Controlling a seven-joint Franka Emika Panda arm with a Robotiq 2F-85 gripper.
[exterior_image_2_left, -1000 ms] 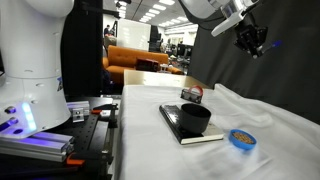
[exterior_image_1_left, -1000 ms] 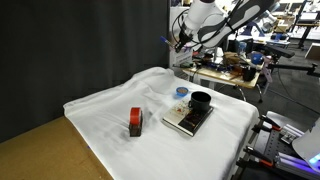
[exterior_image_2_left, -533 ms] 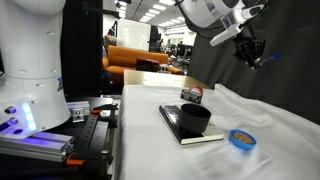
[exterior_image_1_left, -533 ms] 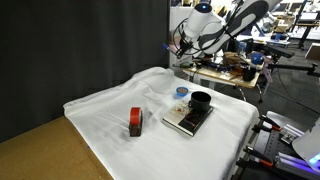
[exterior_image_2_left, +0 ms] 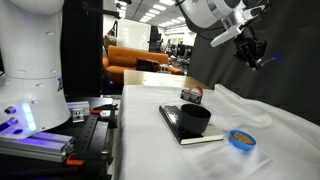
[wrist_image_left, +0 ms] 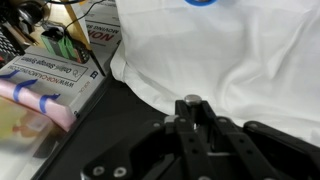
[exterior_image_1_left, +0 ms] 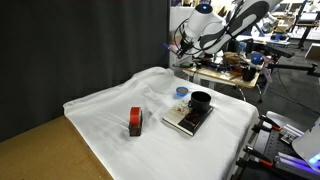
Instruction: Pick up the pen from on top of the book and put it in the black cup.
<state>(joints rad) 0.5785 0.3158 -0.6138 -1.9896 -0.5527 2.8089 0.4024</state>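
On the white cloth (exterior_image_1_left: 100, 110), starting from the left in an exterior view, stands a tape dispenser with a red roll (exterior_image_1_left: 135, 122), well apart from the book (exterior_image_1_left: 185, 124). The cup (exterior_image_1_left: 201, 101) sits on the far end of the book, and a small blue bowl (exterior_image_1_left: 181, 92) lies just beside it on the cloth. My gripper (exterior_image_1_left: 179, 45) hangs high above all of these, off past the far edge of the cloth

In an exterior view from the table's end, the book (exterior_image_2_left: 172, 120) lies at the left with the cup (exterior_image_2_left: 196, 118) on it, the tape dispenser behind them and the bowl (exterior_image_2_left: 240, 138) to the right. My gripper (exterior_image_2_left: 252, 52) is up at the right, well above the cup, with its jaws pinched narrow. A thin blue sliver pokes out beside them, which I take for the pen (exterior_image_2_left: 271, 57); I see no pen on the book

In the wrist view, stacked boxes (wrist_image_left: 50, 75) are at the left, the cloth's edge (wrist_image_left: 230, 60) is at the right, and my closed gripper (wrist_image_left: 190, 112) points at the dark gap between them
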